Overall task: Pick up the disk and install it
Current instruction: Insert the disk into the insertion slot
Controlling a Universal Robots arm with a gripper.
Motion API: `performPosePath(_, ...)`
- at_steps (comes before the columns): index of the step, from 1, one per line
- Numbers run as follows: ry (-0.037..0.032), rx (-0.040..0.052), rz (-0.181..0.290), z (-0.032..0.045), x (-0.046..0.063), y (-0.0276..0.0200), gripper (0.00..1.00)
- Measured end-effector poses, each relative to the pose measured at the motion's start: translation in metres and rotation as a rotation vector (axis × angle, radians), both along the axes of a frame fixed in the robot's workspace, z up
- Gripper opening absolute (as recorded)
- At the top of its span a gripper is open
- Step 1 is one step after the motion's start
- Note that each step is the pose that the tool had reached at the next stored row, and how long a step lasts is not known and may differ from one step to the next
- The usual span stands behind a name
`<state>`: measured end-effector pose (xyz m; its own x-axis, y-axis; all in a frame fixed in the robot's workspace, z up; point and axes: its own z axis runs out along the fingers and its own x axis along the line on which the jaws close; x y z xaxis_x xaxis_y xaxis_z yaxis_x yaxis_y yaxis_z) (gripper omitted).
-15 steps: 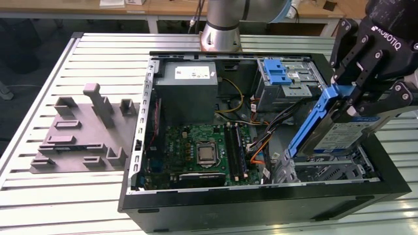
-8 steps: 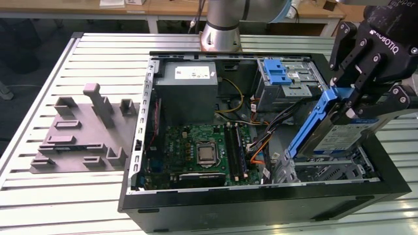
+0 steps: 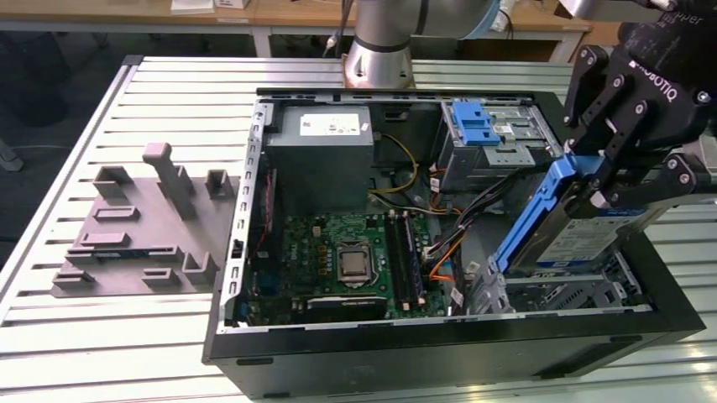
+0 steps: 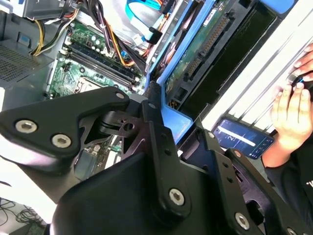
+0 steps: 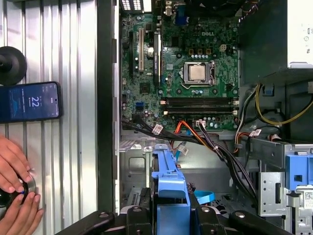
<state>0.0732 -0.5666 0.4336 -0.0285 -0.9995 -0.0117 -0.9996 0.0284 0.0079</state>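
Note:
The disk (image 3: pixel 577 239) is a silver-grey drive with a white-and-blue label in a blue plastic carrier (image 3: pixel 529 214). It hangs tilted, one end down, over the metal drive bay (image 3: pixel 560 294) in the near corner of the open computer case, on the exterior view's right. My gripper (image 3: pixel 594 186) is shut on its upper end, pinching the blue carrier. The second wrist view shows the disk's green circuit underside (image 4: pixel 195 54) rising from between my dark fingers (image 4: pixel 155 105). In the first wrist view the blue carrier (image 5: pixel 168 182) sticks out ahead of my gripper (image 5: pixel 168 218).
Inside the case (image 3: pixel 448 340) lie the motherboard (image 3: pixel 348 252), a grey box (image 3: pixel 325 143), loose cables (image 3: pixel 454 214) and a drive cage with a blue latch (image 3: pixel 476 124). A grey fixture (image 3: pixel 140 227) sits on the slatted table. A person's hands (image 5: pixel 14 181) and a phone (image 5: pixel 29 101) are beside the case.

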Motion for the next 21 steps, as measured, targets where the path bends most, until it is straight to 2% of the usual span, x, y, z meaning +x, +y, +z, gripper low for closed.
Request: performPosePath(21, 0.0, 0.0001, 0.0, -0.0147, 0.003, -0.0001, 0.36)
